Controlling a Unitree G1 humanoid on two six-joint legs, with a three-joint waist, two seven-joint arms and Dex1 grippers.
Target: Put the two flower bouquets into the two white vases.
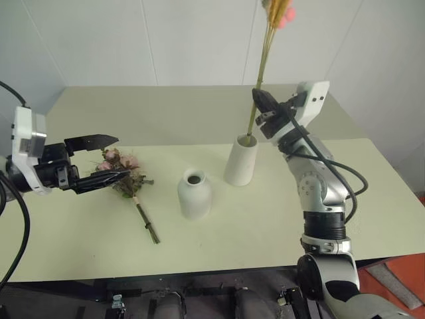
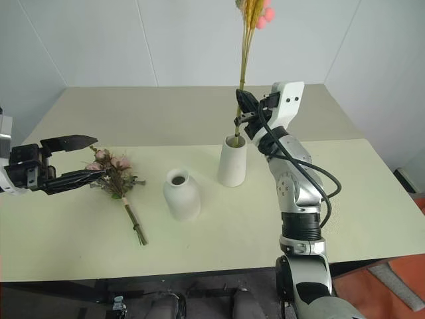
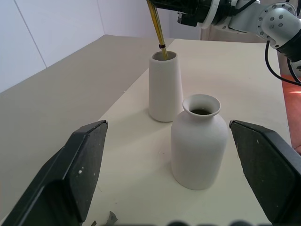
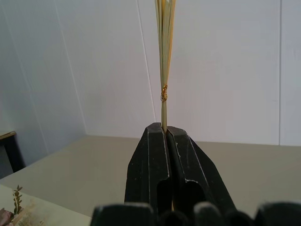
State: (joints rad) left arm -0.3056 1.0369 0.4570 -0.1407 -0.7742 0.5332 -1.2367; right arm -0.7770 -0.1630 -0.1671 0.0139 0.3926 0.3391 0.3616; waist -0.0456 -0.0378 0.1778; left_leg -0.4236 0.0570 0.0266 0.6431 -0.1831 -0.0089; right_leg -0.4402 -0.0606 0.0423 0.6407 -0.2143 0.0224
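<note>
at the far middle of the worktop (image 1: 372, 186), the right end effector (image 1: 260, 100) pinches the thin bundle of yellow stalks (image 1: 261, 73) partway up, its foot already inside the mouth of the tall tapered vase (image 1: 241, 161). to finish well, i judge the stalks should sink straight down before release, so the vase does not tip. on the left, the left end effector (image 1: 99, 159) is spread wide, empty, held well higher than the pink rose bouquet (image 1: 126, 176) lying flat. right of the roses, nearer than the tall vase, stands the short narrow-necked vase (image 1: 194, 194), empty.
</note>
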